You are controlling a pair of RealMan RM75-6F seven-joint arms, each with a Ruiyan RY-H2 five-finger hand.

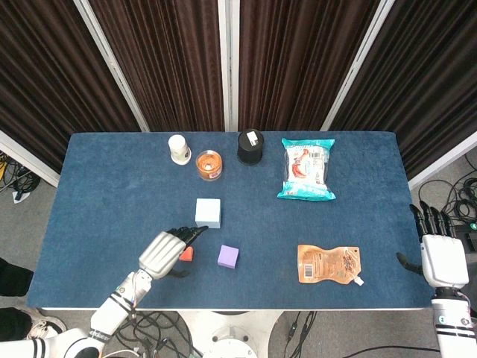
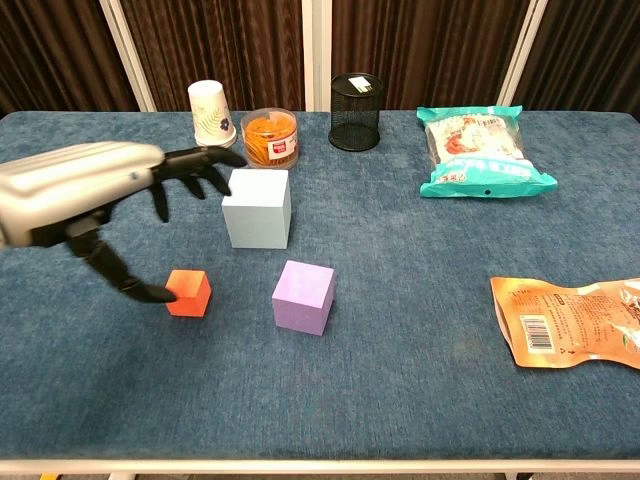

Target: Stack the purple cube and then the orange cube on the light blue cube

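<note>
The light blue cube (image 1: 208, 212) (image 2: 257, 207) stands mid-table. In front of it sit the small orange cube (image 1: 187, 253) (image 2: 188, 293) and, to its right, the purple cube (image 1: 228, 256) (image 2: 304, 296). My left hand (image 1: 165, 250) (image 2: 85, 188) hovers over the orange cube's left side with fingers spread, holding nothing. Its fingertips (image 2: 205, 162) reach toward the light blue cube, and its thumb (image 2: 130, 282) hangs close beside the orange cube. My right hand (image 1: 440, 257) is open beyond the table's right edge, seen only in the head view.
Along the back stand a paper cup (image 2: 210, 114), a clear jar of orange sticks (image 2: 270, 137) and a black mesh holder (image 2: 356, 111). A teal snack bag (image 2: 482, 150) lies back right. An orange pouch (image 2: 570, 322) lies front right.
</note>
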